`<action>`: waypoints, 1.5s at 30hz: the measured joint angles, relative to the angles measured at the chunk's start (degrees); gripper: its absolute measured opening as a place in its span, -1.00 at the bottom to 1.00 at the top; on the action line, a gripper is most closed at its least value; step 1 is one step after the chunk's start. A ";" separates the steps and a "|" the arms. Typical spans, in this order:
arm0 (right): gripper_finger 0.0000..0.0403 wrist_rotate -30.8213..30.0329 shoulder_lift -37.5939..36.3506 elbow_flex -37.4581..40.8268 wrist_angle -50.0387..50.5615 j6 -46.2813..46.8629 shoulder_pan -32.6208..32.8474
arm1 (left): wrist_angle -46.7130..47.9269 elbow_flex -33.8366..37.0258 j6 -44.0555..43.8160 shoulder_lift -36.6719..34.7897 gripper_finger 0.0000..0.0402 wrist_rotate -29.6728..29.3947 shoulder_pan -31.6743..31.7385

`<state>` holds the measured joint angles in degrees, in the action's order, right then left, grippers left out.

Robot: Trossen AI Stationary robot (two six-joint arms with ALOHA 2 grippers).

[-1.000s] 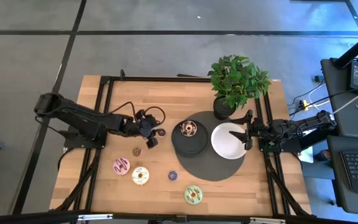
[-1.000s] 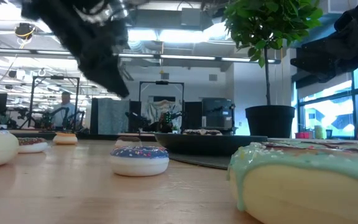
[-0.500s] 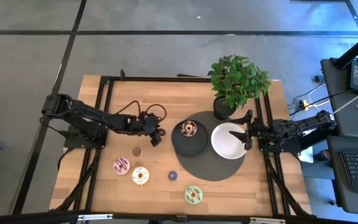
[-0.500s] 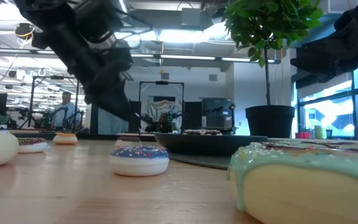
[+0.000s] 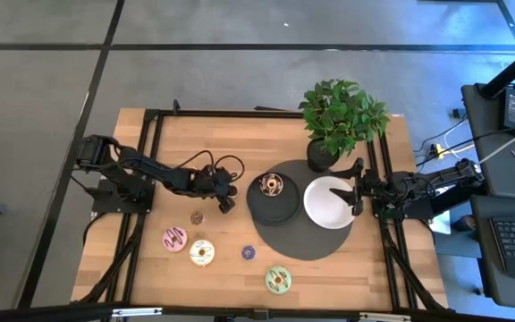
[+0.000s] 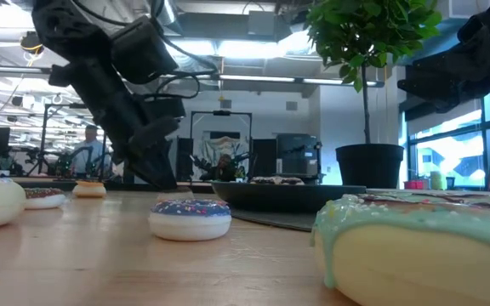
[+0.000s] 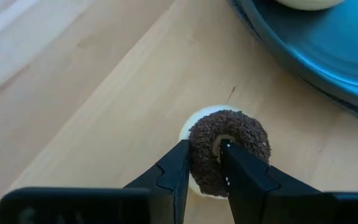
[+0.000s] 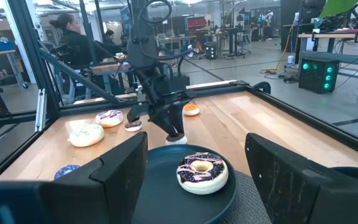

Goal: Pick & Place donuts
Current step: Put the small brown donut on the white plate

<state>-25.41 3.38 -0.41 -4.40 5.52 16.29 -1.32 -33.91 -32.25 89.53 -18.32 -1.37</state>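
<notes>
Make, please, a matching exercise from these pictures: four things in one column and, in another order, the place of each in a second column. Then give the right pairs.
Things:
1. brown sprinkled donut
2. green iced donut
3. white plate
4. potted plant

Places:
A. at the table's far edge, behind the dark plates
B. between the left gripper's fingers, on the wood
C. under the right gripper, on the dark round mat
D. at the near table edge

Pairs: 1-B, 2-D, 3-C, 4-A

An open robotics lab. Beyond the pale wooden tabletop [image 8: 241,118] stand more black-framed workbenches [image 8: 229,37], seated people [image 8: 73,37] and green-lit computer towers [image 8: 316,71]
</notes>
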 joint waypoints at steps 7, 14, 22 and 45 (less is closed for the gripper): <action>0.34 0.00 0.00 -0.02 0.02 0.00 0.00 | -0.27 -0.13 1.34 -0.40 -0.85 1.99 0.02; 0.34 0.00 0.00 0.00 0.02 -0.01 0.00 | -0.72 -0.20 1.50 -1.12 -0.96 3.27 -0.38; 0.34 1.61 0.02 -0.01 -2.03 0.27 -0.02 | -10.97 -0.22 7.48 -5.13 -0.97 4.22 -1.91; 0.34 10.01 35.29 -12.43 -19.25 -9.03 0.02 | -27.04 -6.19 37.73 -5.32 -0.98 -17.65 -9.98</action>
<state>-15.40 38.67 -12.84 -23.65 -3.51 16.32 -28.36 -40.10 5.47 84.20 -35.96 -11.35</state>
